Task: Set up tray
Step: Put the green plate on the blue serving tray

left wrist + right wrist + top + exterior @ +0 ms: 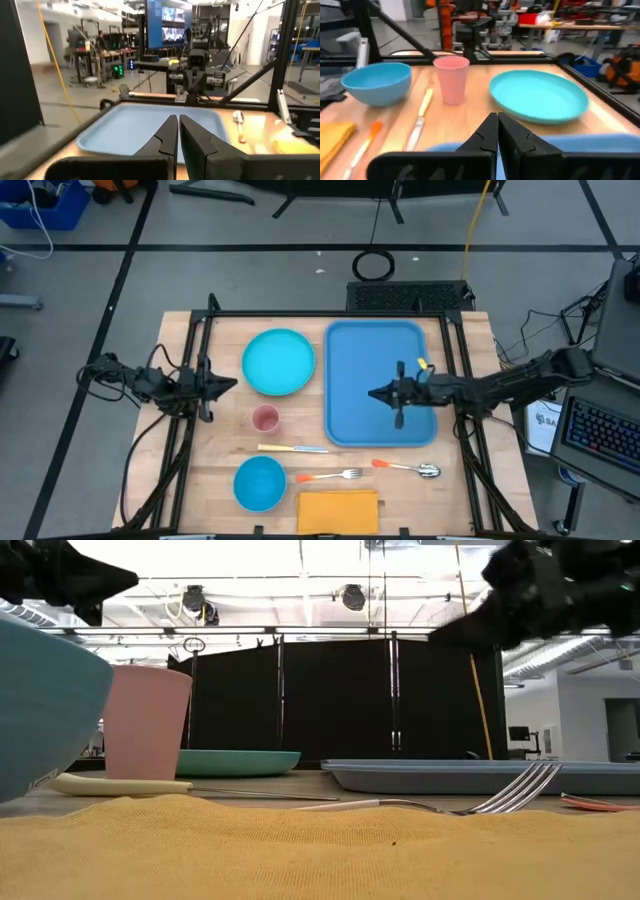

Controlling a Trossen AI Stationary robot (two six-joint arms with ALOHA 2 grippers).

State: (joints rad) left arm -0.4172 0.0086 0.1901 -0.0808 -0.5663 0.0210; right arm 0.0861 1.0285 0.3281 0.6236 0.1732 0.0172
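The blue tray lies flat on the wooden table, right of the round turquoise plate; the low view shows the tray resting on the tabletop. My right gripper hovers above the tray's middle, pointing toward the table's left, and its fingers are shut on nothing. My left gripper waits off the plate's left side, raised above the table, shut and empty. It faces the tray.
Near the table's front lie a pink cup, a knife, a blue bowl, an orange-handled fork, a spoon and a yellow-orange napkin. Black frame bars run along both sides of the table.
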